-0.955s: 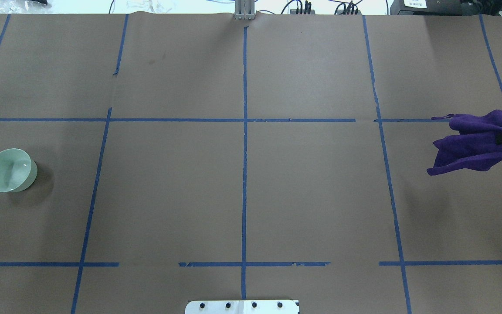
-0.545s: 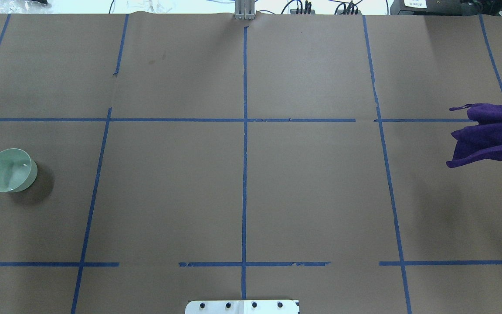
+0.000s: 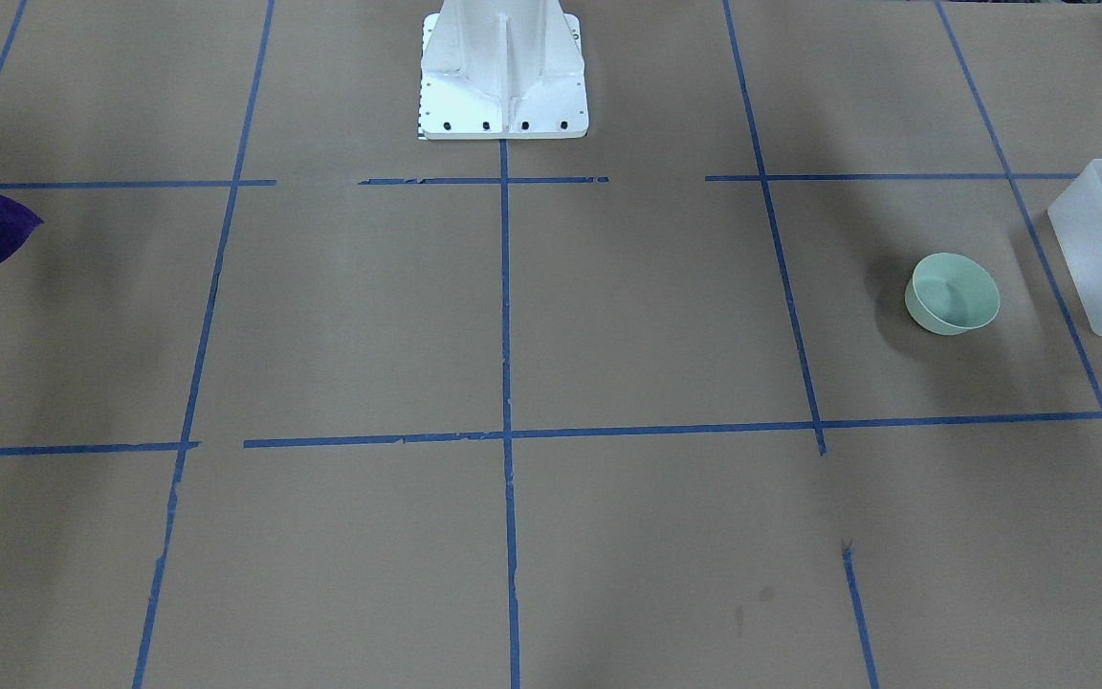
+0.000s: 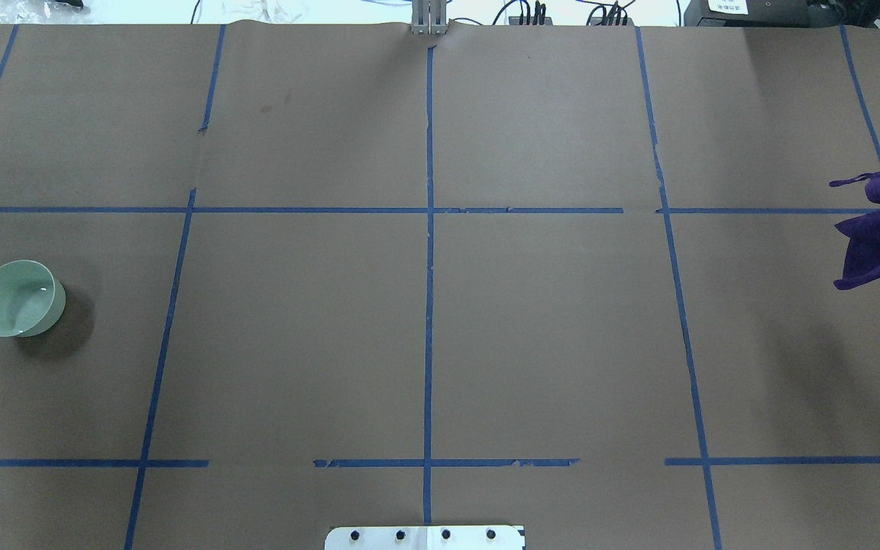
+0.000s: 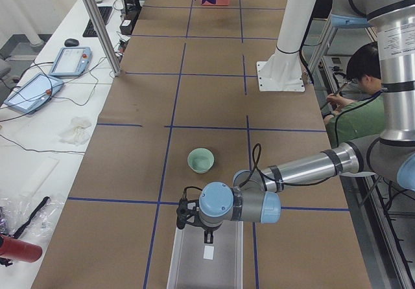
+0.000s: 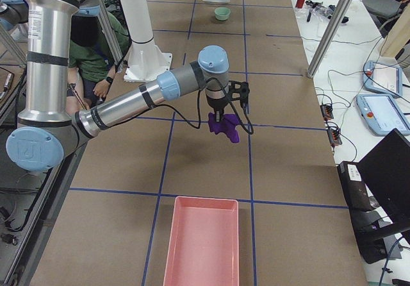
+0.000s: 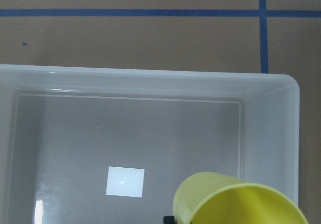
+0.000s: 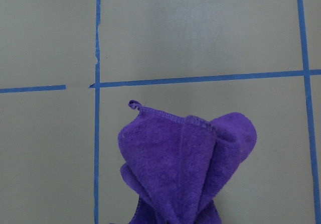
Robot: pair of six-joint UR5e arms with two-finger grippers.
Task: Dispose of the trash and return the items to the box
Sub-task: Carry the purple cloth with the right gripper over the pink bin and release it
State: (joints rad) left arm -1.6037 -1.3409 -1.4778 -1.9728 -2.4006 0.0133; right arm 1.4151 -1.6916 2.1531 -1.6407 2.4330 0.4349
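1. Two steps look to be in hand at once. At the left end of the worktop [image 4: 547, 328], the yellow cup [image 7: 241, 204] hangs over the box [image 7: 150, 83], under the left gripper [image 5: 206, 236]. It seems ready for release.
2. That gripper's jaws are nearly shut, clamped on the cup.
3. The cup's mouth faces up toward the wrist camera, and its long axis looks near upright, leaning slightly. The box lies open-topped, its long axis along the worktop's length.
4. The purple cloth [image 8: 185, 163] dangles from the right gripper [image 6: 221, 113] near the right end, short of the pink tray [image 6: 202, 241] at that edge. Those jaws are nearly shut too, clamped on the cloth.
5. Next, the cup should go down inside the walls. The green bowl [image 3: 953, 294] stands mouth-up near the box, toward the centre, and still needs boxing.
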